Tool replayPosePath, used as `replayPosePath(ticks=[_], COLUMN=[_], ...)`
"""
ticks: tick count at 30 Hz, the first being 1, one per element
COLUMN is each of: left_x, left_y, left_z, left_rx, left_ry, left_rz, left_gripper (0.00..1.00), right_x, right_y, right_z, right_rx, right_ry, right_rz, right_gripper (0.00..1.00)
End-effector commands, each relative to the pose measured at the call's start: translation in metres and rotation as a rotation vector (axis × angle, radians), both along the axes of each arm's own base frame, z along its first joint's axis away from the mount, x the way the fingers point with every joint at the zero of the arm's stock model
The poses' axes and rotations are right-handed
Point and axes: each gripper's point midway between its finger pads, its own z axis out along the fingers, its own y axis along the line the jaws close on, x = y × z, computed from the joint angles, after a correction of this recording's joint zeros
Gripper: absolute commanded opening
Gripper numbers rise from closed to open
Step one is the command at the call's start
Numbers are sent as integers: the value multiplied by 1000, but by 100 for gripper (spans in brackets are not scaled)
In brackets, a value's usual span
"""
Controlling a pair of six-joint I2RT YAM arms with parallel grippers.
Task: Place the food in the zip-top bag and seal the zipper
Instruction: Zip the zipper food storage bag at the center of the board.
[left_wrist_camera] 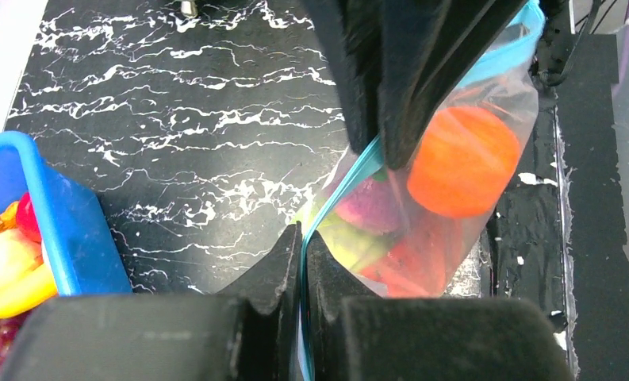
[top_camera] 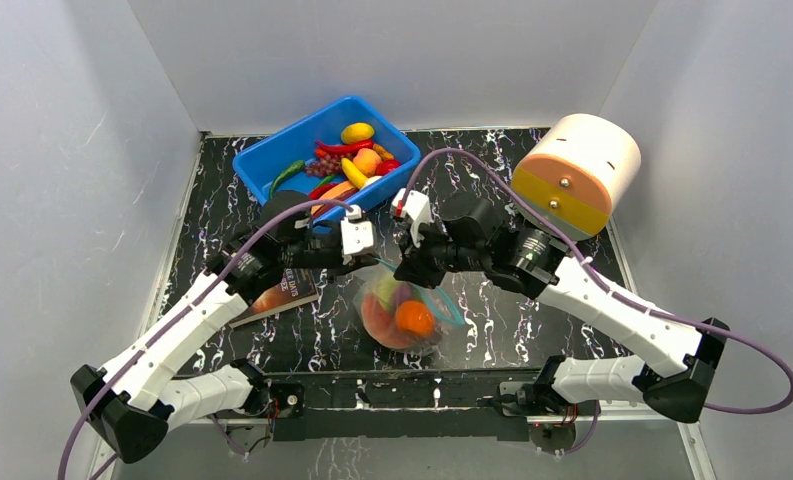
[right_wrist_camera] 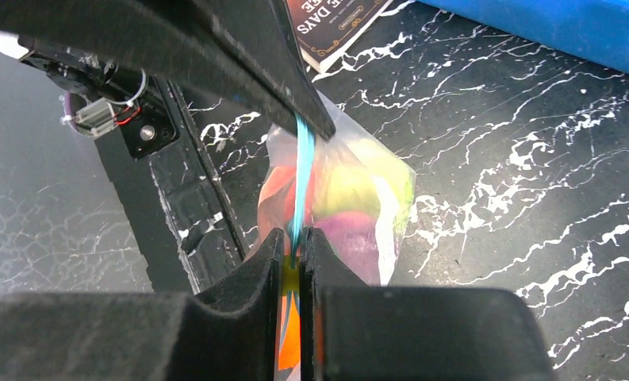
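On the black marbled table point(top_camera: 532, 320), nearer than the blue bin point(top_camera: 262, 165) at the far left, the zip-top bag point(top_camera: 400, 318) sits mid-table between the two arms. It is clear, crinkly film bulging with food (an orange point(left_wrist_camera: 463, 161) is the plainest piece). It looks light, limp and slick, sagging under its load, so the stiffer mouth strip seems the surest hold. The left gripper point(left_wrist_camera: 303, 238) and right gripper point(right_wrist_camera: 293, 242) each have their jaws pinched tight on the thin blue-green zipper point(right_wrist_camera: 300, 182), left and right along it.
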Motion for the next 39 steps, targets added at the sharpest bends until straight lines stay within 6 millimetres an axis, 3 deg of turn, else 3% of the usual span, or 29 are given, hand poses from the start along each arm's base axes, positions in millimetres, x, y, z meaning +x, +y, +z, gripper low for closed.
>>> replayPosePath(ticks=[1, 6, 12, 32, 39], left_x=[38, 45, 52, 51, 49], left_y=[34, 47, 52, 55, 60], left_z=[7, 7, 11, 15, 3], left_rx=[5, -4, -6, -46, -10], left_ry=[-15, 6, -1, -4, 14], left_rz=[196, 236, 285, 319, 326], left_gripper=[0, 0, 0, 0, 0], right_x=[-14, -16, -14, -13, -17], right_y=[-30, -45, -57, -80, -96], right_z=[-1, -10, -5, 7, 7], right_rx=[-37, -77, -88, -59, -63], right_ry=[2, 17, -6, 2, 25], right_rz=[-19, -53, -97, -238, -311], right_gripper=[0, 0, 0, 0, 0])
